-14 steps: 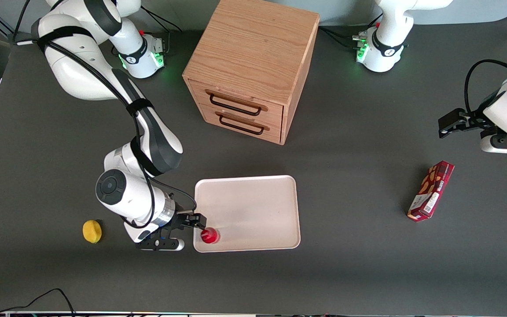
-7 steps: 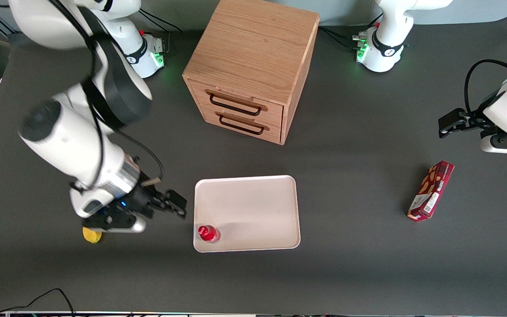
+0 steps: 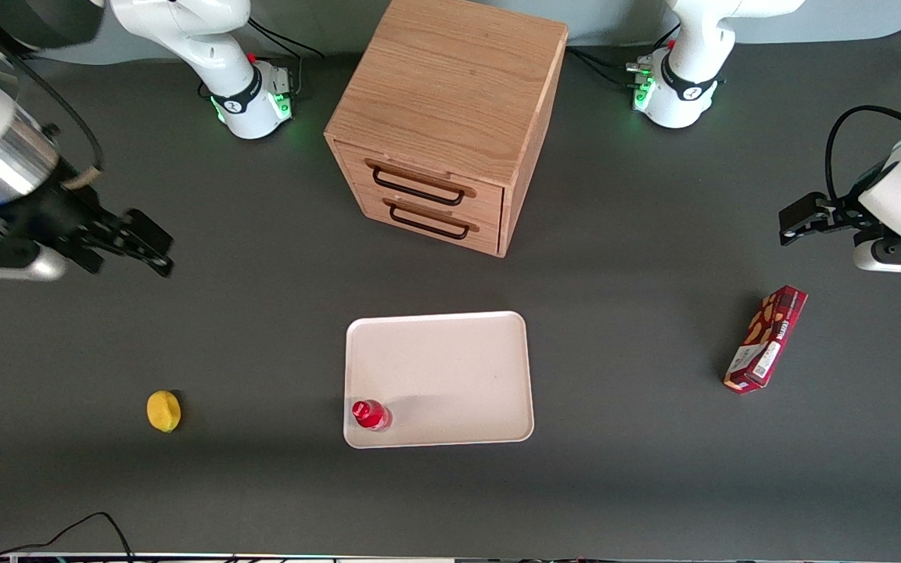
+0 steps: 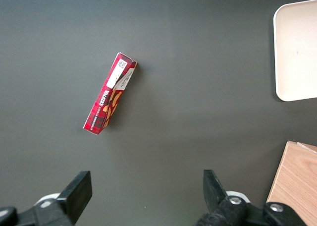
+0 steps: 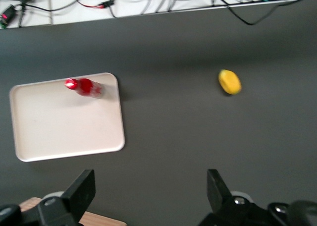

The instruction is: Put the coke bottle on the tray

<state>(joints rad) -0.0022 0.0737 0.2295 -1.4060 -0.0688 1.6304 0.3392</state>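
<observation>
Evidently done: coke bottle stands upright on the tray, at its corner nearest the lemon; my gripper, fingers spread and empty, hangs well away from the tray.

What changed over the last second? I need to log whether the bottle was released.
The end effector let go of the coke bottle, rose and pulled away toward the working arm's end of the table, fingers open and empty. The bottle stayed upright in the tray corner nearest the front camera. The lemon, snack box and cabinet did not move.
</observation>
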